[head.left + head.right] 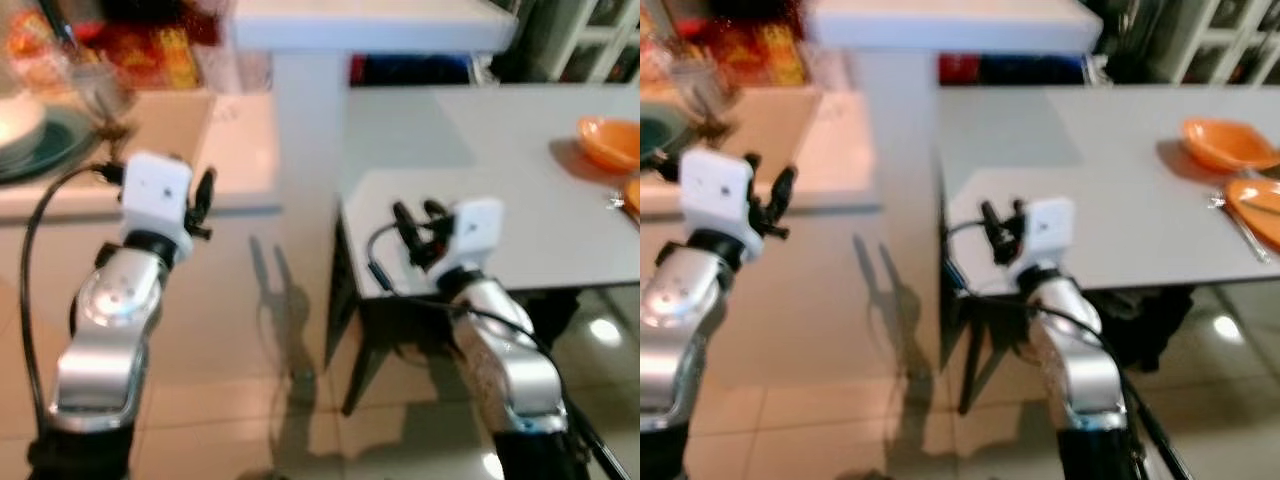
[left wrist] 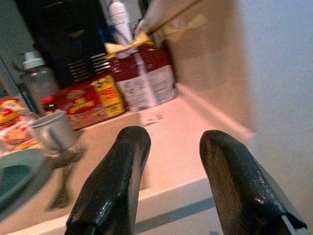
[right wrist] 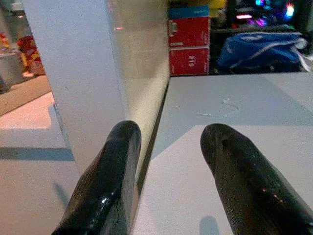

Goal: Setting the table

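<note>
A grey table [image 1: 480, 150] stands beside a white pillar [image 1: 305, 130] with orange bowls [image 1: 1225, 145] at its far right, while the empty right gripper [image 1: 420, 215], fingers parted, hovers over its near-left corner and the left gripper [image 1: 203, 200], likewise parted and empty, faces a cluttered counter [image 1: 215, 150].

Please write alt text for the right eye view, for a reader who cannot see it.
Both open, empty pincers are raised: the right pincer over the grey table's near corner, the left pincer before a beige counter. An orange bowl sits far right.
</note>
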Robot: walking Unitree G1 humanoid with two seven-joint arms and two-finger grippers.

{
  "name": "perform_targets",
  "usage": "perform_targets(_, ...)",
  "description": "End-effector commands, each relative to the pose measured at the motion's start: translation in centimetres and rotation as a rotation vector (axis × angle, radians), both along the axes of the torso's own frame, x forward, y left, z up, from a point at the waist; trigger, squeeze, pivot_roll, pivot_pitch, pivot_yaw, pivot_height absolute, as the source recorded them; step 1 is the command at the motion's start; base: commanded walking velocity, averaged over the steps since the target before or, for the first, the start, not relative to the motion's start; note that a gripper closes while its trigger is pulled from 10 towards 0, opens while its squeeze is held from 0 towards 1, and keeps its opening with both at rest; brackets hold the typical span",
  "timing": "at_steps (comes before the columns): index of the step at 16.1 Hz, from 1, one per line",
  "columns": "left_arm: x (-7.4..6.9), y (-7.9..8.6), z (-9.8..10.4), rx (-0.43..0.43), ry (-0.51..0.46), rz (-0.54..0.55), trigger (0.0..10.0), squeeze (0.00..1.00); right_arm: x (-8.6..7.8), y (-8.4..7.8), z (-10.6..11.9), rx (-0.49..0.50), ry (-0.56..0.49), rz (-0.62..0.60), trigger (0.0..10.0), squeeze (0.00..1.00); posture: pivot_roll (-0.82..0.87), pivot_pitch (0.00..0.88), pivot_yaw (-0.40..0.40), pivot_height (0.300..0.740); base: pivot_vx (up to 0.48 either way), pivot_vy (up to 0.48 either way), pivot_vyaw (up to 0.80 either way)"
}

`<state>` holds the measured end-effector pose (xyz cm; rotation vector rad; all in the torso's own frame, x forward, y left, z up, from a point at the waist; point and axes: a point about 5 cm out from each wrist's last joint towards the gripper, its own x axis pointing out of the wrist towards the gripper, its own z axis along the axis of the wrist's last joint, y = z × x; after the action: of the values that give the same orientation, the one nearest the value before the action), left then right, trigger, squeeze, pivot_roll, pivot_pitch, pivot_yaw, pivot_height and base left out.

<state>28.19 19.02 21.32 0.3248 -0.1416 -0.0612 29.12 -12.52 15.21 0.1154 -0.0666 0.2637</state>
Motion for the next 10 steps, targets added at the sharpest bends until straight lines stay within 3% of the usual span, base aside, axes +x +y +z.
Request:
perform_targets(1, 0.2, 0.7, 1.2, 0.001, -0.024, 0.033, 10.0, 0.00, 0.2, 0.6, 1.0, 0.030, -0.026, 0.032, 10.0, 0.00, 0.05, 0.000, -0.024, 0.740, 0.000, 0.480, -0.80)
perform_targets(5, 0.7, 2.6, 3.5, 0.031, -0.066, 0.093, 10.0, 0.00, 0.2, 0.8, 1.3, 0.011, -0.034, 0.049, 10.0, 0.00, 0.05, 0.000, -0.029, 0.740, 0.000, 0.480, -0.80)
perform_targets(10, 1.0, 4.7, 5.7, 0.050, -0.049, 0.146, 10.0, 0.00, 0.0, 1.5, 1.7, -0.046, -0.055, 0.131, 10.0, 0.00, 0.06, 0.000, -0.027, 0.740, 0.000, 0.480, 0.00)
